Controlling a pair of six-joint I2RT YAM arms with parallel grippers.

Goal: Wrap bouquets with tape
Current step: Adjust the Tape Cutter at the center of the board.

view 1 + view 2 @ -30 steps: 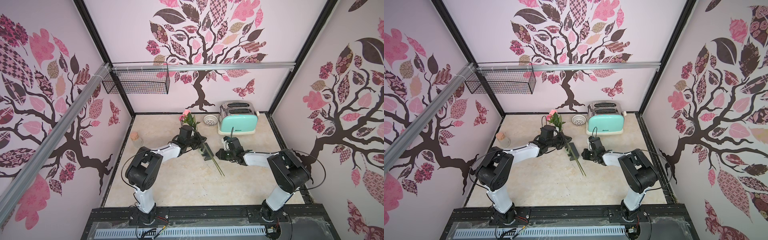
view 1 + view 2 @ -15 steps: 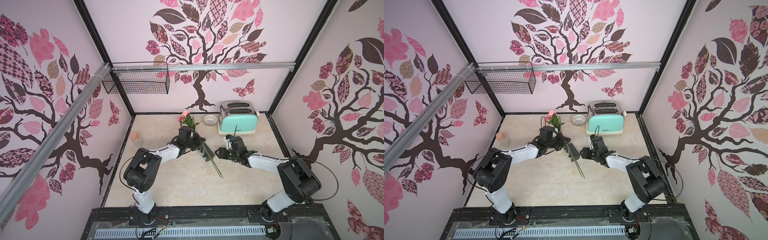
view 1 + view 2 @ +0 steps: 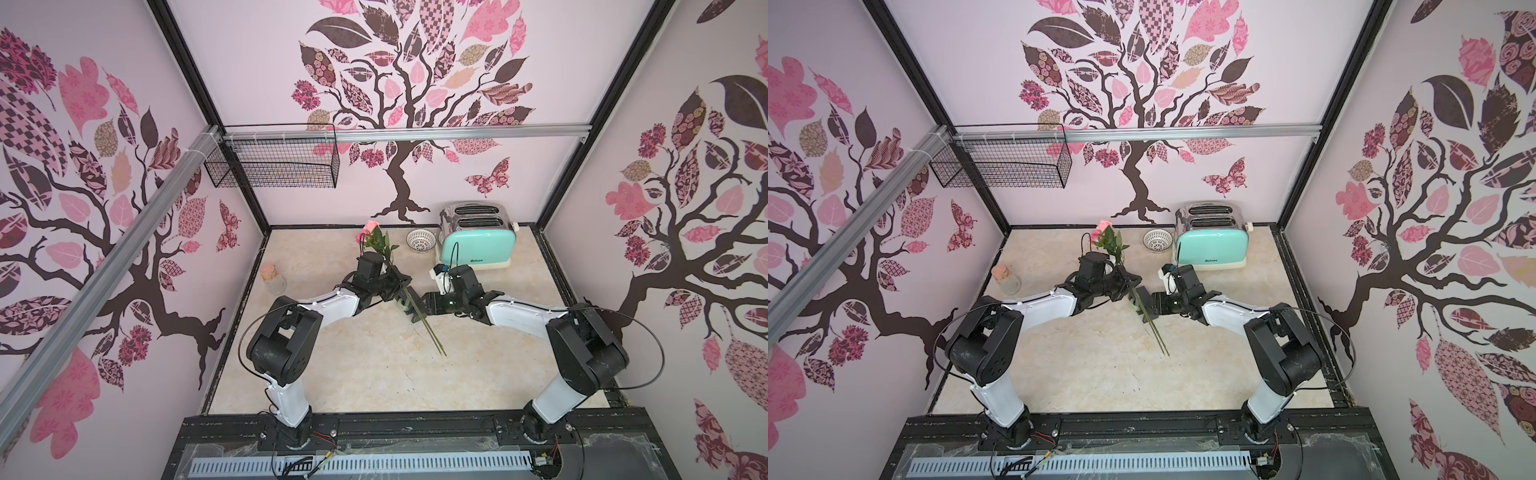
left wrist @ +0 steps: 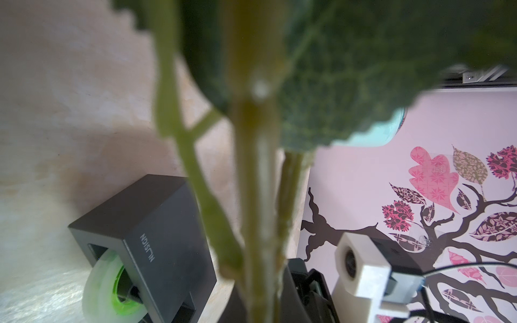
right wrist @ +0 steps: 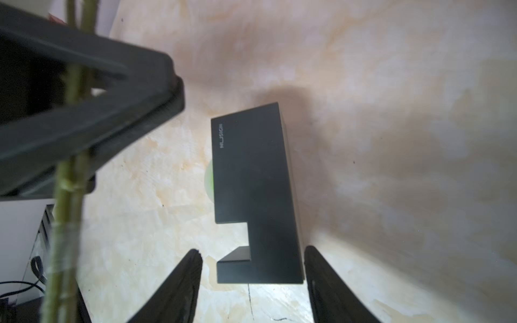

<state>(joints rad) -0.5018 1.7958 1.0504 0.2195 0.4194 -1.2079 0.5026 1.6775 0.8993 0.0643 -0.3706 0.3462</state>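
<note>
The left gripper (image 3: 398, 287) is clamping the bouquet (image 3: 379, 245) by its stems; the right gripper (image 5: 251, 250) is holding its jaws apart around the tape dispenser (image 5: 251, 173) on the counter (image 3: 353, 374).

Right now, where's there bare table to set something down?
Widest bare patch: the front of the table, between the two arm bases and short of the stem tips. A smaller one lies at the back left, between the jar and the bouquet. Crowded: the middle, where left hand, tape dispenser and right hand meet; toaster and bowl fill the back.
</note>
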